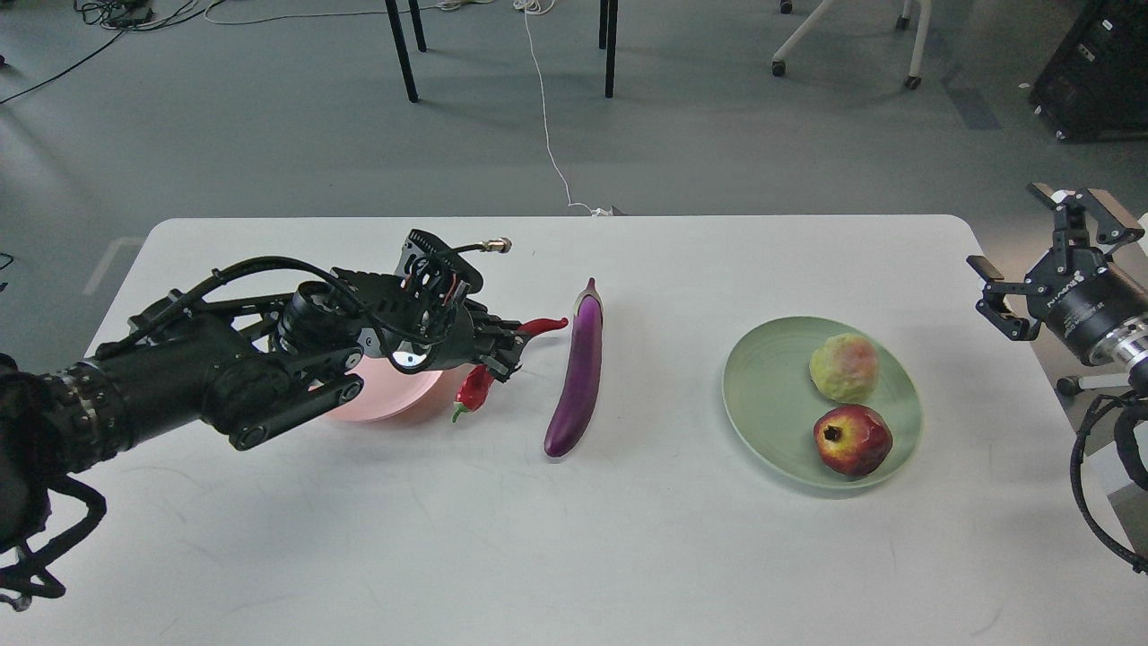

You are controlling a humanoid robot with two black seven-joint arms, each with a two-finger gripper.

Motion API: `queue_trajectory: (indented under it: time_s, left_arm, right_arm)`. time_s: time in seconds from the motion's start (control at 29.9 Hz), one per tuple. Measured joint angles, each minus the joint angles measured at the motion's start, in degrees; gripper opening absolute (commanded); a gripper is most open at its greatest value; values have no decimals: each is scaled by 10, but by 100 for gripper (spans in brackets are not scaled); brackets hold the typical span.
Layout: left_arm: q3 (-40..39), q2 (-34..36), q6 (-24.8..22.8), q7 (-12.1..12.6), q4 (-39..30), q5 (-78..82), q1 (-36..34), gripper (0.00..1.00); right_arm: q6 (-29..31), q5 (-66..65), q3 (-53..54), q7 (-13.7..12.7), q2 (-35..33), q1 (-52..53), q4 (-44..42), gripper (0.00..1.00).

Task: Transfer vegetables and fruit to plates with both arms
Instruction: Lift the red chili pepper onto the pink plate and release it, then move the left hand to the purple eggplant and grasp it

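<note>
Left gripper (496, 352): at the far end of the left arm, over the right edge of the pink plate (377, 405); its fingers are closed around the chili pepper (502, 359), which looks held mid-body, red tip pointing right toward the eggplant, green stem hanging down near the surface
Right gripper (1045, 260): raised beyond the right edge of the surface, fingers spread apart, holding nothing
Chili pepper: small, light, curved, glossy skin; likely a little slippery; a hold across the thick middle seems sound, the thin tip would twist; whether it is lifted clear of the surface I cannot tell
Eggplant (577, 377): lies lengthwise on the bare surface between the two plates, just beside the chili's tip; long, smooth, heavier than the chili; best taken near its middle so it does not swing; glossy skin may slide in narrow fingers
Green plate (762, 395): carries the pale bumpy fruit (844, 368) and the pomegranate (852, 440); fruit share looks done
Pink plate: mostly hidden beneath the left arm; what lies on it cannot be seen
In the way: eggplant sits close to the left gripper's right side; a sideways sweep could knock it; the surface (574, 556) nearer the robot is free of other things
Beyond: table legs, chair base and cables on the floor, well apart from the work
</note>
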Motion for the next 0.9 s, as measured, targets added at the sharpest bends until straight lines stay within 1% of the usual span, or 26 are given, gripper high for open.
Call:
queue_trajectory:
  time_s: [0.17, 0.3, 0.37, 0.43, 0.5, 0.53, 0.57, 0.63, 0.74, 0.84, 0.9]
  left_arm:
    - [1, 64, 1, -3, -3, -11, -8, 11]
    - [4, 110, 4, -6, -3, -13, -2, 16]
    - [5, 128, 6, -11, -1, -13, 10, 21]
    - [5, 141, 8, -13, 2, -14, 26, 30]
    - [4, 152, 12, -14, 3, -14, 41, 53]
    - [3, 157, 16, -14, 5, -15, 46, 62]
    - [3, 162, 19, -14, 5, -15, 50, 70]
    - [1, 167, 23, -14, 6, -17, 56, 79]
    - [-1, 169, 30, -15, 5, -27, 59, 88]
    - [-2, 168, 37, -15, -2, -47, 56, 91]
    - [-10, 165, 45, -14, -26, -58, 48, 91]
  right_arm:
    - [0, 0, 0, 0, 1, 0, 0, 99]
    - [0, 0, 0, 0, 2, 0, 0, 99]
    - [0, -1, 0, 0, 3, 0, 0, 99]
    - [0, -1, -1, 0, 3, -1, 0, 99]
    - [0, -2, -1, 0, 3, -1, 0, 99]
    - [0, -2, -1, 0, 3, -1, 0, 99]
    - [0, -2, -1, 0, 3, -1, 0, 99]
    - [0, -2, -1, 0, 3, -1, 0, 99]
    - [0, -2, -1, 0, 2, -1, 1, 99]
    - [0, -2, -1, 0, 2, -1, 1, 99]
    - [0, -2, -1, 0, 2, -1, 1, 99]
